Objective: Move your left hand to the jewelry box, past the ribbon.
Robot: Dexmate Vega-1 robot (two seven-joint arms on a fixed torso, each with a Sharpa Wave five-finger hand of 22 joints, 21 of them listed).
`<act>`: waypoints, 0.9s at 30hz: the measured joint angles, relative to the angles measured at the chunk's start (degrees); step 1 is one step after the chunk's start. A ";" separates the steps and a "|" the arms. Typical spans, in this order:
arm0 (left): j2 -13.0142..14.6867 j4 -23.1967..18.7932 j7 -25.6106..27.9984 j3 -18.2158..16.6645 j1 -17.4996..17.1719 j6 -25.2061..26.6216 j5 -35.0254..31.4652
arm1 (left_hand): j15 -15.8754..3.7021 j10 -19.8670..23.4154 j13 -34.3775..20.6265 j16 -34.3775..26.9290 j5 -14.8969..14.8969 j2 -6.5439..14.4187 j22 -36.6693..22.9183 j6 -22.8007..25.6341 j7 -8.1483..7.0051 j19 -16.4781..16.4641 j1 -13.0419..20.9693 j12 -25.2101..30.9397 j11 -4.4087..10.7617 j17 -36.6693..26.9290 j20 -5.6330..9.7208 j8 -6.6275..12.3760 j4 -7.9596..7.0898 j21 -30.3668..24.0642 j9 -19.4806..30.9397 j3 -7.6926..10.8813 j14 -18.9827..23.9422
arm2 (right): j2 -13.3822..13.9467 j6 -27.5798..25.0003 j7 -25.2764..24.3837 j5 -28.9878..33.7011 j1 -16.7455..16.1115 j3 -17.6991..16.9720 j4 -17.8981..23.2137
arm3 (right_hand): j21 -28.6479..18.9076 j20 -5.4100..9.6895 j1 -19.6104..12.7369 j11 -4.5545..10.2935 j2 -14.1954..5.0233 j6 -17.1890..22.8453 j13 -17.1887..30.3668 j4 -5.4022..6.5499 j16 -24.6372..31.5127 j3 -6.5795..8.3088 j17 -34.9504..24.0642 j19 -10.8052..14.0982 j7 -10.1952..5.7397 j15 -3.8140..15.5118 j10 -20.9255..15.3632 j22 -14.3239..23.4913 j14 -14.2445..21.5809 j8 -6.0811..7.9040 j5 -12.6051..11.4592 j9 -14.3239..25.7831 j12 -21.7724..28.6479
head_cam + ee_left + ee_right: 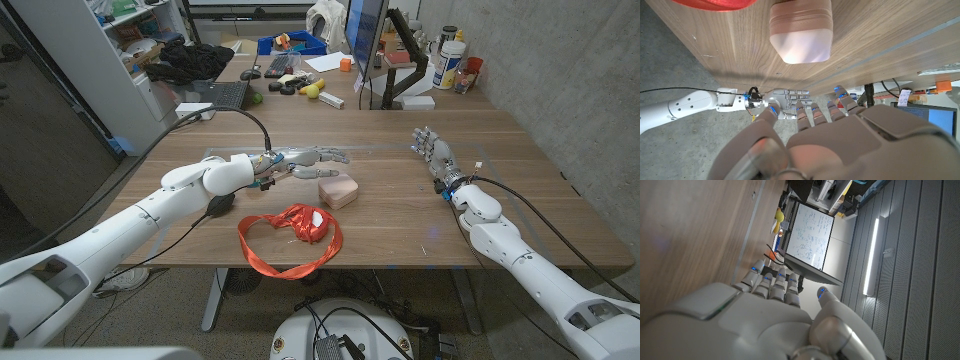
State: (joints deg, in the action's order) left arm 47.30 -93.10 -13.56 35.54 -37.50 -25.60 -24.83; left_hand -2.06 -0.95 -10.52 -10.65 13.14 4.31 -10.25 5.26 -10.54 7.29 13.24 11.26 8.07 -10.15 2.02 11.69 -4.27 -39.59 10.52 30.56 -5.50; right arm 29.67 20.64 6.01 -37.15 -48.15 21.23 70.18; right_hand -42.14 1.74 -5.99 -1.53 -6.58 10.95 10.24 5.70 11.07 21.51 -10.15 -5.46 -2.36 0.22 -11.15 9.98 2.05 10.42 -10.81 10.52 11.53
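Note:
A pale pink jewelry box (337,189) sits mid-table, with a red ribbon (291,238) looped in front of it toward the near edge. My left hand (310,160) reaches in from the left and hovers just behind the box, fingers stretched out and apart, holding nothing. In the left wrist view the box (800,31) lies beyond my left hand (815,145), and a corner of the ribbon (715,4) shows beside it. My right hand (432,152) stands at the table's right side, fingers straight and empty; the left wrist view also catches this right hand (790,100).
The wooden table (400,215) carries clutter along its far edge: a laptop (222,96), a monitor (362,35), fruit, bottles and a blue bin. A black cable (255,125) runs over the table to my left arm. A shelf unit stands at the far left.

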 measured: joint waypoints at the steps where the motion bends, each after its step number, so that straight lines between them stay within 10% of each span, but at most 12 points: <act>1: 0.00 0.04 -0.05 0.02 0.01 0.00 0.02 | 0.00 0.00 0.00 0.00 0.00 0.00 0.00 0.39 0.00 0.00 0.00 0.00 0.00 0.00 0.00 0.00 0.00 0.00 0.00 0.00 0.00 | -0.04 -0.01 0.01 0.02 0.05 0.04 -0.06 | 0.00 0.00 0.00 0.00 0.00 0.00 0.00 0.00 0.00 0.00 0.00 0.00 0.00 0.00 0.00 0.00 0.00 0.00 0.00 0.00 0.00; 27: -0.19 1.01 -0.99 0.51 0.38 0.25 0.37 | 0.00 0.00 0.00 0.00 0.00 0.00 0.00 0.38 0.00 0.00 0.00 0.00 0.00 0.00 0.00 0.00 -0.24 0.40 0.00 -0.24 0.00 | -0.48 -0.08 0.56 0.15 0.94 0.32 -1.54 | 0.44 -0.32 0.00 0.00 0.00 0.00 0.00 0.25 0.00 -0.25 0.00 0.31 0.00 -0.53 0.00 0.30 -0.10 0.00 0.00 0.00 0.00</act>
State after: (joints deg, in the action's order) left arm 47.11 -92.10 -14.54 36.06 -37.12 -25.35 -24.46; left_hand -2.05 -0.95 -10.51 -10.64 13.14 4.31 -10.25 5.64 -10.54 7.29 13.24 11.26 8.07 -10.15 2.02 11.69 -4.51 -39.19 10.52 30.33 -5.50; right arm 29.19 20.56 6.57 -37.01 -47.21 21.55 68.64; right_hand -41.70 1.43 -5.99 -1.53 -6.58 10.96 10.24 5.95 11.07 21.26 -10.15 -5.16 -2.36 -0.31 -11.15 10.28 1.95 10.42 -10.81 10.51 11.53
